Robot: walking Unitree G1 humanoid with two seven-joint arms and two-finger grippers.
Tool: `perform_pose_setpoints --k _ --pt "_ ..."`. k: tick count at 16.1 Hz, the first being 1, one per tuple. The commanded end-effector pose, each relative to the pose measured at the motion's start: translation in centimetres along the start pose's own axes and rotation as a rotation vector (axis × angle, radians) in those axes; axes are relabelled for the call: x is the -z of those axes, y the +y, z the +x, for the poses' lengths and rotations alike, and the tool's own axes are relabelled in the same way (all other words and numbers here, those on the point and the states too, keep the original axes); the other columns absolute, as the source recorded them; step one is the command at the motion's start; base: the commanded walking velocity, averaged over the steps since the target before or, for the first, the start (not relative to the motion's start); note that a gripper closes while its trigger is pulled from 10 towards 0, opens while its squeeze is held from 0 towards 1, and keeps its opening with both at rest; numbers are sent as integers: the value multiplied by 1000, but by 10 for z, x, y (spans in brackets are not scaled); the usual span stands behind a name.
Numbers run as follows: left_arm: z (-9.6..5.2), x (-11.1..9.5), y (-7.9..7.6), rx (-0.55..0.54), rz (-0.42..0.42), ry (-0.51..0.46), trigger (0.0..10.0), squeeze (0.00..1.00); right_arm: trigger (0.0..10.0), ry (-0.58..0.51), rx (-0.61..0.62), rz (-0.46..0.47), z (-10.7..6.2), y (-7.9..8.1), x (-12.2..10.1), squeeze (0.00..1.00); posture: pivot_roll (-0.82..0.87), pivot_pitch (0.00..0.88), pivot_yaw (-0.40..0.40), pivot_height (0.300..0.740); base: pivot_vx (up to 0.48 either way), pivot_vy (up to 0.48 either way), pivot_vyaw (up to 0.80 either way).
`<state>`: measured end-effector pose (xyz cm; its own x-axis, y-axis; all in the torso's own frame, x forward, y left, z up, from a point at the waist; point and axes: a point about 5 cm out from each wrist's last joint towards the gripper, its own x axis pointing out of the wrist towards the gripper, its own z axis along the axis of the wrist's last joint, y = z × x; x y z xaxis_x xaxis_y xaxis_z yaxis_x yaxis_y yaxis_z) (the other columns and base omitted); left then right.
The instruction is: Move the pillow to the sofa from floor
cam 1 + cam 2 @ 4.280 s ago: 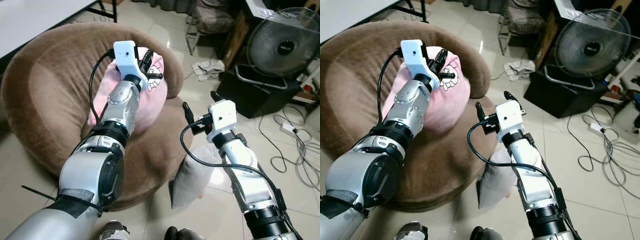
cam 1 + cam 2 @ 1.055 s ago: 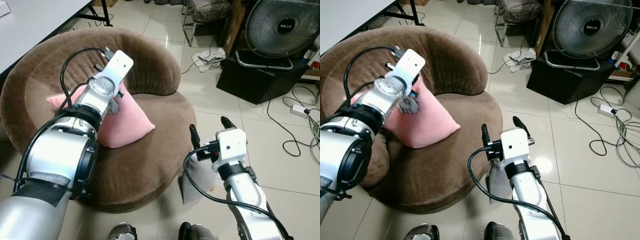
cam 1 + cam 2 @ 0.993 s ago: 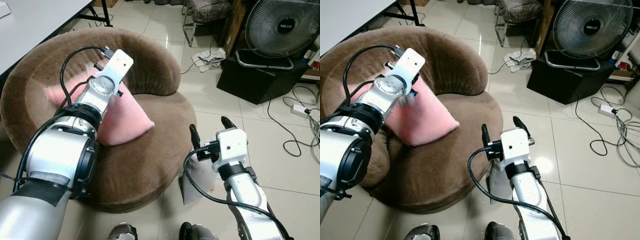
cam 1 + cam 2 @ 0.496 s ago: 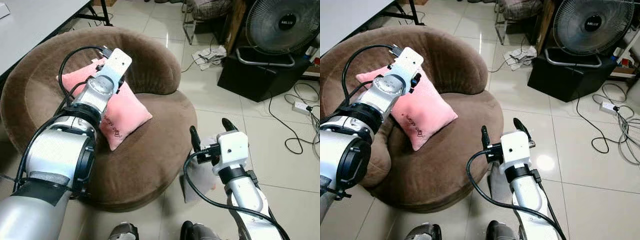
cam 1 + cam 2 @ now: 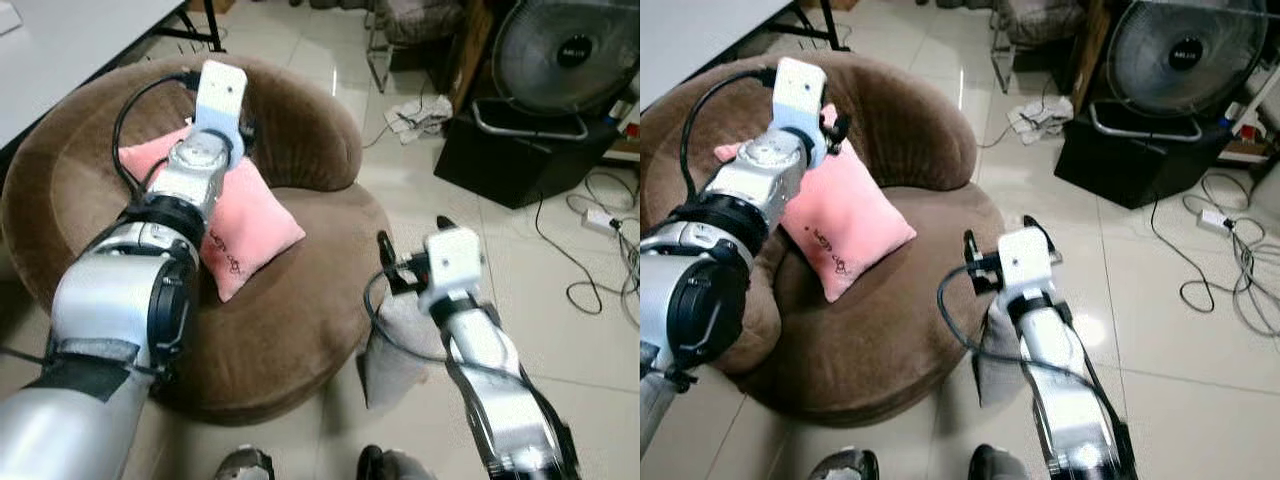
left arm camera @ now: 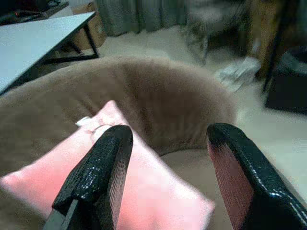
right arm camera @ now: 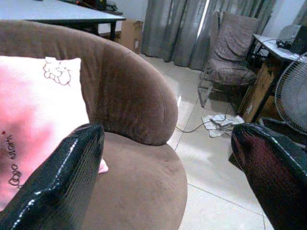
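Now the pink pillow [image 5: 240, 225] lies on the brown sofa [image 5: 300, 300], leaning against its curved back, one corner toward the seat's front; left gripper [image 6: 165, 177] hangs above the pillow's upper edge, fingers [image 6: 98, 175] spread wide, nothing between them, not touching the pillow; right gripper [image 7: 168, 182] is held off the sofa's front edge, above the tiled floor [image 5: 590, 380], fingers [image 7: 57, 182] wide apart and empty; a grey pillow [image 5: 395, 345] stands on the floor against the sofa's front, just under the right arm; a fan [image 5: 565, 60] and loose cables [image 5: 600, 250] sit well apart on the robot's right.
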<state>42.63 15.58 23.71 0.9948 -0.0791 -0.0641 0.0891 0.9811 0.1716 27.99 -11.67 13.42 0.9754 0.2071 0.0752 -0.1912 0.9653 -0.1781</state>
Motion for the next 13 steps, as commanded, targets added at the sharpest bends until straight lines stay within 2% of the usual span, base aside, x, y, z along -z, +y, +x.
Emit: perform_pose_setpoints --k 1,2,4,5,7,8,9,10,12,13 --pt "-1 4 -6 48 -77 -48 10000 0 10000 7 13 6 9 -5 2 0 19 79 -36 740 0 0 0" --pt "-2 5 -8 58 -101 -62 10000 0 10000 8 12 6 11 -5 3 0 19 79 -36 740 0 0 0" --pt "-8 26 -12 73 -265 -150 10000 0 10000 22 12 32 24 -5 6 0 50 66 -55 740 0 0 0" --pt "-9 28 -13 77 -266 -152 10000 0 10000 22 12 32 25 -4 7 0 50 66 -55 740 0 0 0" --pt "-21 66 -29 97 -304 -141 10000 0 10000 42 -9 59 32 5 11 0 77 53 -70 740 0 0 0" --pt "-27 85 -37 84 -401 -104 10000 0 10000 40 -25 56 36 9 11 0 88 56 -76 740 0 0 0" --pt "-31 94 -41 68 -431 -95 10000 0 10000 38 -31 56 39 11 11 0 93 73 -73 740 0 0 0" --pt "-32 94 -45 72 -447 -109 10000 0 10000 37 -32 55 41 10 11 0 95 70 -79 740 0 0 0" --pt "-33 92 -52 94 -390 -123 10000 0 10000 51 -37 59 44 11 13 0 98 84 -78 740 0 0 0" --pt "-32 87 -57 103 -326 -133 10000 0 10000 50 -43 59 46 11 12 0 95 92 -80 740 0 0 0"
